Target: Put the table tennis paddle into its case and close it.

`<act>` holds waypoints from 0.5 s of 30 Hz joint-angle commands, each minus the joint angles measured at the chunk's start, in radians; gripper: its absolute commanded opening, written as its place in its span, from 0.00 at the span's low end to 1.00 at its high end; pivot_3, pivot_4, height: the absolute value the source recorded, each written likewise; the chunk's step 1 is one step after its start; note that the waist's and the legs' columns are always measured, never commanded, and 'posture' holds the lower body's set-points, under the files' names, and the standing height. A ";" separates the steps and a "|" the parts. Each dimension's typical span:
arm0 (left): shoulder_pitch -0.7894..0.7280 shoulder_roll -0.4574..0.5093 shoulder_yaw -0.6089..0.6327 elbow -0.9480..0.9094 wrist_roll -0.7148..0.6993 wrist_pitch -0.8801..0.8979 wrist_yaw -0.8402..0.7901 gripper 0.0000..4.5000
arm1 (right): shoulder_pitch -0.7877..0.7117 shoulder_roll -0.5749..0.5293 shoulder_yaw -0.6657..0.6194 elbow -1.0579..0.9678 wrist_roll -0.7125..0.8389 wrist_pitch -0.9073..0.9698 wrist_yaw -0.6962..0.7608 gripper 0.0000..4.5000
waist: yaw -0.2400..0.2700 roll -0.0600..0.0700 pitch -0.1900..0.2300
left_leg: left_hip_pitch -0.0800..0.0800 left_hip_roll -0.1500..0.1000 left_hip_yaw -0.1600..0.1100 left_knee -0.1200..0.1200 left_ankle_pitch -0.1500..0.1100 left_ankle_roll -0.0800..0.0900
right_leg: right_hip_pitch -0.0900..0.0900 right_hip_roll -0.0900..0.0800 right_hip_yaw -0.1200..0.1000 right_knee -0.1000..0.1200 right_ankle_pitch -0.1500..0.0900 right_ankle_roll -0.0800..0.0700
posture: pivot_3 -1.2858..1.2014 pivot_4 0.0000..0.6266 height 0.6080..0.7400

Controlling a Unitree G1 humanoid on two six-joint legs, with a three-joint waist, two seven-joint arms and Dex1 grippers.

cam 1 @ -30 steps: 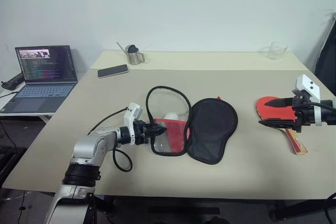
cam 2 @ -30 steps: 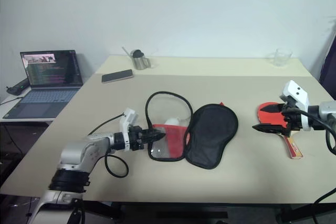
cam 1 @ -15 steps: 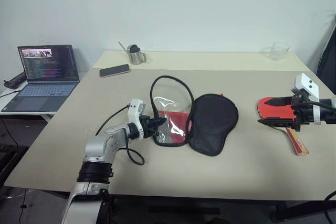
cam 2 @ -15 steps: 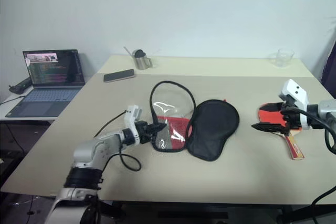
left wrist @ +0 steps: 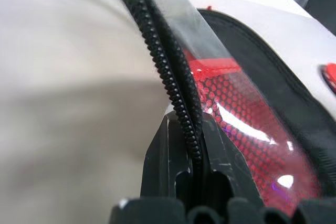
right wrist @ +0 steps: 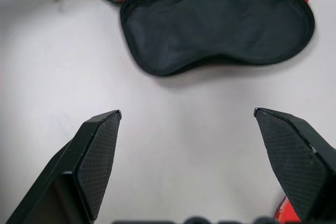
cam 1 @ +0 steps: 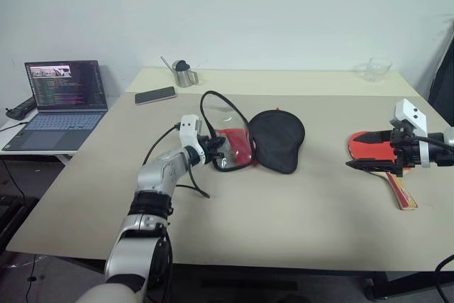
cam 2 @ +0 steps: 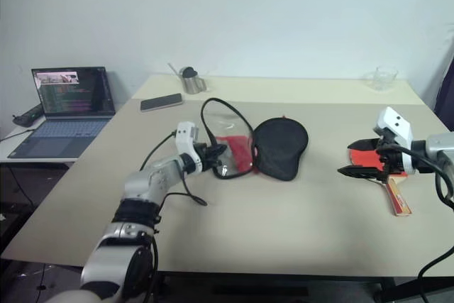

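Beige table [cam 1: 284, 225]. Laptop [cam 1: 60, 101] on a side desk at far left. Case [cam 1: 259, 138] mid-table, unzipped, black half lying flat, red mesh half tilted up. Table tennis paddle [cam 1: 379, 157] near right edge, apparently flat under right gripper [cam 2: 352, 157], jaws wide apart, empty. Left gripper [cam 1: 213, 152], jaws clamped on case's zip edge.

Matt black fabric case [cam 1: 277, 131] with glossy clear plastic pocket; smooth beige table [cam 1: 284, 211]
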 commanded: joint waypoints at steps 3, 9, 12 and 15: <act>-0.111 0.010 -0.001 0.183 0.063 -0.077 -0.019 0.00 | -0.045 0.006 0.013 0.022 -0.002 -0.031 0.013 1.00 | -0.002 0.000 0.000 | 0.000 0.000 0.000 0.000 0.000 0.000 | 0.000 0.000 0.000 -0.001 0.000 0.000 | 0.52 0.24 1.00; -0.138 -0.005 0.013 0.264 0.081 -0.107 -0.028 0.00 | -0.059 0.019 0.029 0.033 -0.004 -0.038 0.017 1.00 | -0.002 0.000 0.000 | 0.000 0.000 0.000 0.000 0.000 0.000 | 0.000 0.000 0.000 0.000 0.000 0.000 | 0.52 0.24 1.00; -0.155 -0.008 0.014 0.296 0.086 -0.128 -0.053 0.00 | -0.067 0.021 0.037 0.045 -0.007 -0.045 0.019 1.00 | -0.002 0.000 0.000 | 0.000 0.000 0.000 0.000 0.000 0.000 | 0.000 0.000 0.000 0.000 0.000 0.000 | 0.52 0.24 1.00; -0.194 -0.010 0.007 0.346 0.100 -0.157 -0.080 0.00 | -0.083 0.029 0.049 0.063 -0.012 -0.054 0.019 1.00 | 0.000 -0.001 0.000 | -0.001 0.000 0.000 0.000 0.000 0.000 | 0.000 0.000 0.000 0.000 0.000 0.000 | 0.52 0.24 1.00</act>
